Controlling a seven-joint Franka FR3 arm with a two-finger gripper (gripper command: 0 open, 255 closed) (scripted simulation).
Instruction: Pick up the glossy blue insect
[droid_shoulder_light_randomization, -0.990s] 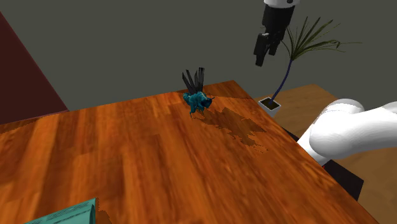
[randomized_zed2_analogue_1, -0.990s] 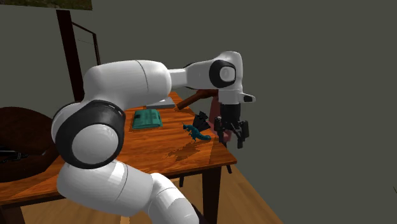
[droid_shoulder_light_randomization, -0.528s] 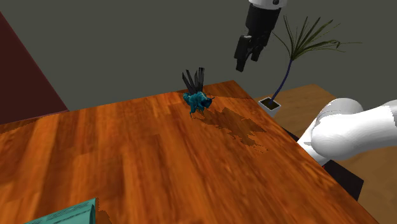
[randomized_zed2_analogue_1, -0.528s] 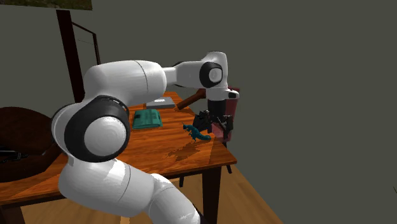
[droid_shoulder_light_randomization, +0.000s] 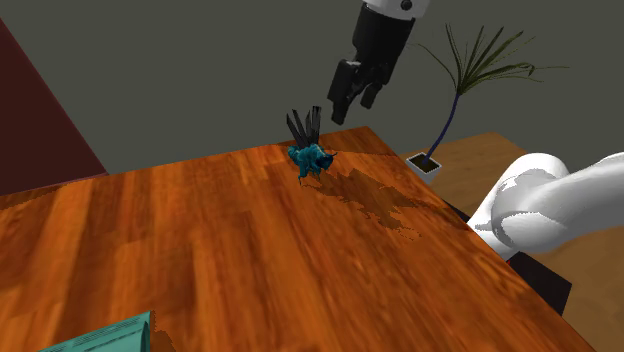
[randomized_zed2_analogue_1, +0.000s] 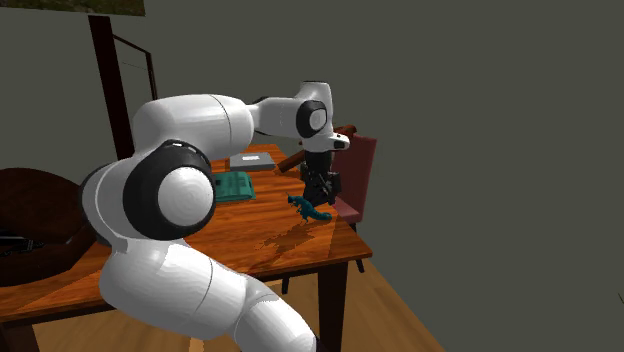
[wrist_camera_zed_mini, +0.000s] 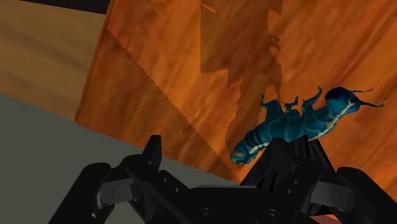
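A blue insect (droid_shoulder_light_randomization: 310, 157) with dark upright wings is seen on the glossy wood-grain surface (droid_shoulder_light_randomization: 200, 240), close to its far edge in the shoulder view. The end effector (droid_shoulder_light_randomization: 350, 104) is held in the air above it, slightly toward that view's right, with jaws parted and nothing gripped. A teal object (droid_shoulder_light_randomization: 100, 340) is found at the near edge. Grey walls (droid_shoulder_light_randomization: 180, 60), a potted plant (droid_shoulder_light_randomization: 425, 164) and a wooden floor (droid_shoulder_light_randomization: 485, 150) are shown beyond.
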